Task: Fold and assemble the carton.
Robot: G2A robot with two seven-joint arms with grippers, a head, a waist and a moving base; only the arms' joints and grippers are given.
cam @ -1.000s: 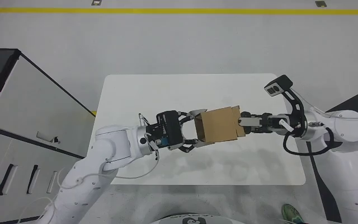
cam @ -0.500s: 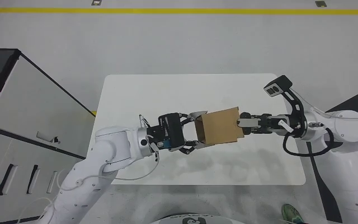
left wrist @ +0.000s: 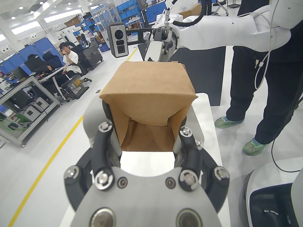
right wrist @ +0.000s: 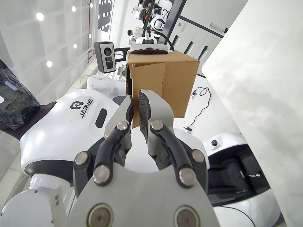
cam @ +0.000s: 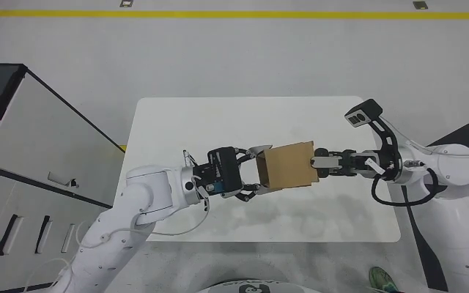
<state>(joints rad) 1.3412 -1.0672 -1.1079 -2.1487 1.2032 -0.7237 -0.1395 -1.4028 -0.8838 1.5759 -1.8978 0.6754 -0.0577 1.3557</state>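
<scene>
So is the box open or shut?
Open at the end by the left gripper: you see right inside the box there. The right gripper pinches a flap at the other end; cannot tell if that's shut.

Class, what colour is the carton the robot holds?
Plain brown cardboard carton, clearest in the left wrist view.

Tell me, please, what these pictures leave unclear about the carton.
- Top view: the brown cardboard carton hides its underside; contact with the white table is unclear.
- Left wrist view: the carton's body hides where the right hand grips.
- Right wrist view: its walls hide the interior.
</scene>
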